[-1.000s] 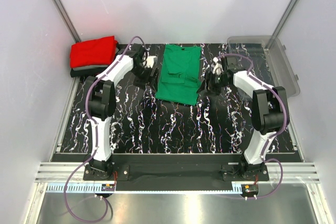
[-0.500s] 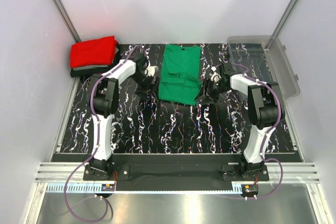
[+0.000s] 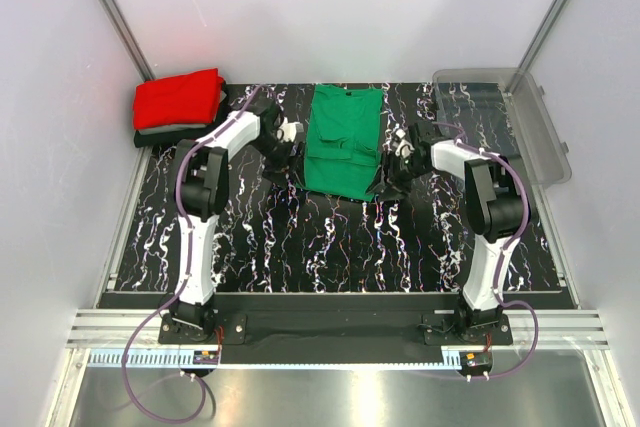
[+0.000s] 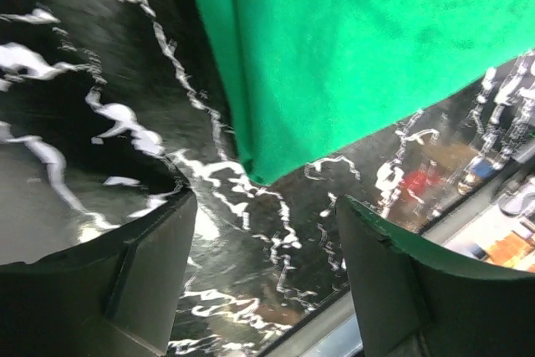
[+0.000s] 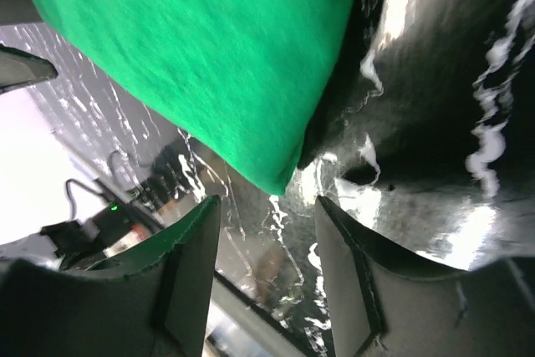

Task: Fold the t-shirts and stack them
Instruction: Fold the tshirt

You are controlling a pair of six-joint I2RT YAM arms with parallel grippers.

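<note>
A bright green t-shirt (image 3: 343,142), folded into a long strip, lies flat at the middle back of the table. My left gripper (image 3: 289,154) sits low at its near left corner, open. In the left wrist view that corner of the green t-shirt (image 4: 359,48) ends just ahead of the open left gripper (image 4: 263,232), with nothing between the fingers. My right gripper (image 3: 391,174) is at the near right corner, also open. In the right wrist view the green t-shirt (image 5: 201,48) stops just ahead of the open right gripper (image 5: 267,215). A folded red t-shirt (image 3: 178,99) rests on a dark t-shirt (image 3: 160,136) at the back left.
A clear plastic bin (image 3: 520,117) stands at the back right corner. The black marbled table (image 3: 330,237) runs forward to the arm bases. White walls and metal posts close in the back and sides.
Both grippers have moved inward and down to the green t-shirt's near corners. The left jaws have narrowed slightly. The shirts have not moved.
</note>
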